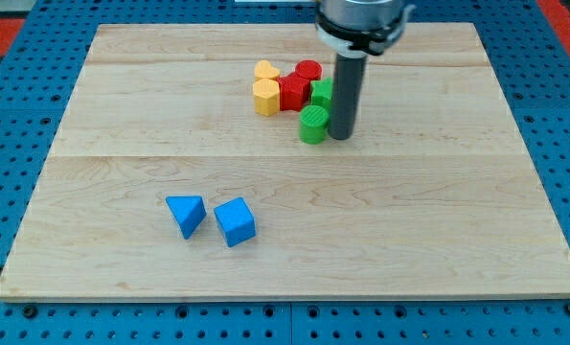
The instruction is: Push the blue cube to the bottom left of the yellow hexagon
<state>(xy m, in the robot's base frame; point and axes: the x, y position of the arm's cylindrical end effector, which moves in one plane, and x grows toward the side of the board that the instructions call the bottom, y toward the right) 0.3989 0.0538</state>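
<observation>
Nearest the view's bottom, on the pale wooden surface (122, 192), two blue pieces sit side by side. The blue cube (235, 221) is turned at an angle, one corner pointing toward the view's bottom. Just beside it on the view's left is a blue triangle (186, 214), with a narrow gap between them. Both lie in the lower left part of the surface, well apart from everything else.

Farther back, near the view's top and a little right of centre, the other blocks are bunched together. The yellow hexagon (266, 96) is on the cluster's left edge, with a second yellow block (266, 70) touching it from behind; that one's shape is a heart. A red star-like block (293, 93) presses against the hexagon's right side, and a red cylinder (308, 70) sits behind it. A green cylinder (313, 125) is the cluster's nearest piece, and another green block (321, 93) lies just behind it, partly hidden.

There is no grasping tool here, only a dark rod hanging from the arm. My tip (340, 137) rests on the surface just to the right of the green cylinder, far from the blue cube.

Around the surface runs a blue perforated base (16, 57).
</observation>
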